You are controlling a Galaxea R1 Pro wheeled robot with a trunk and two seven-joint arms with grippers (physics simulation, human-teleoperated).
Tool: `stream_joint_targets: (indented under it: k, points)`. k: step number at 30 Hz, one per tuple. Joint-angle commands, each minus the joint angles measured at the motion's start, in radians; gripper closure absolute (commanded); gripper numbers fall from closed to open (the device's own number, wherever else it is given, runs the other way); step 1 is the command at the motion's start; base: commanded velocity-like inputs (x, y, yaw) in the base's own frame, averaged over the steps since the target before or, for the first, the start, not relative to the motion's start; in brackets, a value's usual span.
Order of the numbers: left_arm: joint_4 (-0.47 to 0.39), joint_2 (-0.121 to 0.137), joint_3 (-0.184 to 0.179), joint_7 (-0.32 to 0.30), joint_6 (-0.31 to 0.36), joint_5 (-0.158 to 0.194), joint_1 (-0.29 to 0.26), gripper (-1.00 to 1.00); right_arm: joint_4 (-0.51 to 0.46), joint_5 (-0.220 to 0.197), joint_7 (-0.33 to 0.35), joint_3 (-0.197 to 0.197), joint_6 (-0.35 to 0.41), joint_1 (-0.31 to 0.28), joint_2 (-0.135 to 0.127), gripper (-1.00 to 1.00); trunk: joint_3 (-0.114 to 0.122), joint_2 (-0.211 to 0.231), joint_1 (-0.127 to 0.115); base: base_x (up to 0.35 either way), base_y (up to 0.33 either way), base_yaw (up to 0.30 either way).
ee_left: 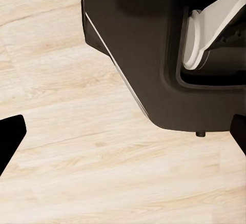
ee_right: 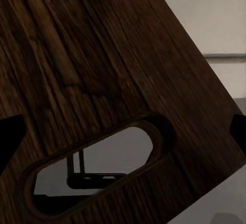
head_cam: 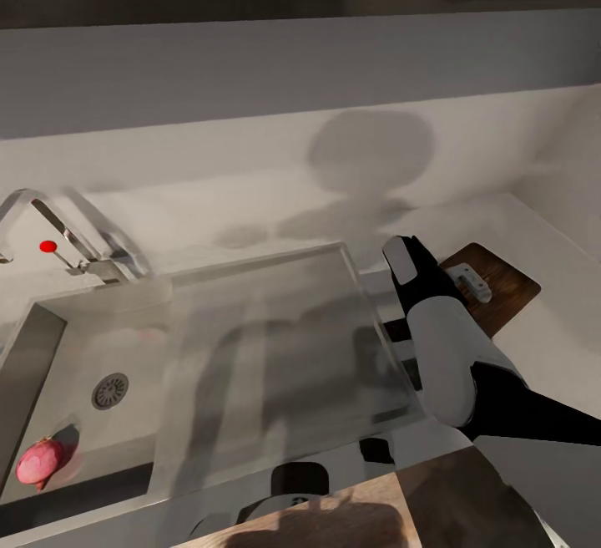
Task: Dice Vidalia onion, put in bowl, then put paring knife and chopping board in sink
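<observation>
My right claw (ee_right: 123,131) hangs spread just above the chopping board (ee_right: 102,65), beside the sink (head_cam: 50,339); the onion (head_cam: 39,461) lies in the sink's basin. Closing off-centre near the handle slot (ee_right: 92,165) could tilt the board.

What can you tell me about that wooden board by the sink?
The board is dark brown wood with clear grain and an oblong handle slot cut near one end. In the head view it lies on the grey countertop just beyond the steel drainboard, turned at an angle, with the robot's right arm reaching over it and hiding much of it. The right wrist camera looks at it from close up. Whether the hand touches it is unclear.
</observation>
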Motion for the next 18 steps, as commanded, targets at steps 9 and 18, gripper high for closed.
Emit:
stream_joint_targets:
  k: [9, 18]
  points:
    - [0.007, 0.000, 0.000, -0.001, -0.002, -0.001, 0.001, -1.00, -0.001, 0.000, -0.002, -0.003, 0.006, -0.001, -0.001, -1.00, -0.001, -0.002, 0.001, -0.054, 0.000, 0.000]
    - [0.007, 0.000, 0.000, -0.001, -0.002, -0.002, 0.001, -1.00, -0.001, 0.000, -0.002, -0.003, 0.005, -0.001, -0.001, -1.00, -0.001, -0.002, 0.001, -0.026, 0.000, 0.000]
